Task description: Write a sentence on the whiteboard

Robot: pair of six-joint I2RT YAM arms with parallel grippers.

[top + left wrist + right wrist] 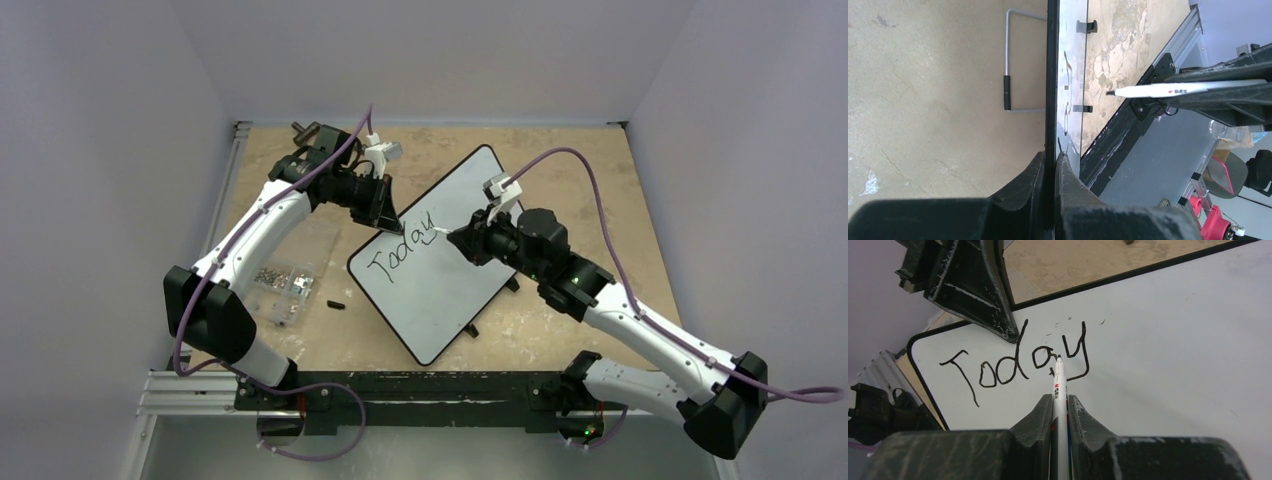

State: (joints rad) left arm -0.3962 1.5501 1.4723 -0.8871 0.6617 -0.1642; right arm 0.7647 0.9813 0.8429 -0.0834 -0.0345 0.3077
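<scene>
The whiteboard (pixel 450 290) stands tilted on the table, its black rim facing the left arm. The sentence (pixel 403 250) reads "Today" in black marker. My left gripper (pixel 386 216) is shut on the board's upper left rim (pixel 1052 100). My right gripper (pixel 455 238) is shut on a white marker (pixel 1058 380). The marker's black tip sits between the "a" and the "y" of the lettering (pixel 1013 367). In the left wrist view the marker (pixel 1173 90) shows a small gap between its tip and the board face (pixel 1074 60).
A clear plastic box of screws (pixel 282 283) and a small black cap (pixel 335 303) lie left of the board. The board's wire stand (pixel 1008 75) rests on the table behind it. An aluminium rail (pixel 200 385) runs along the near edge. Walls close in on both sides.
</scene>
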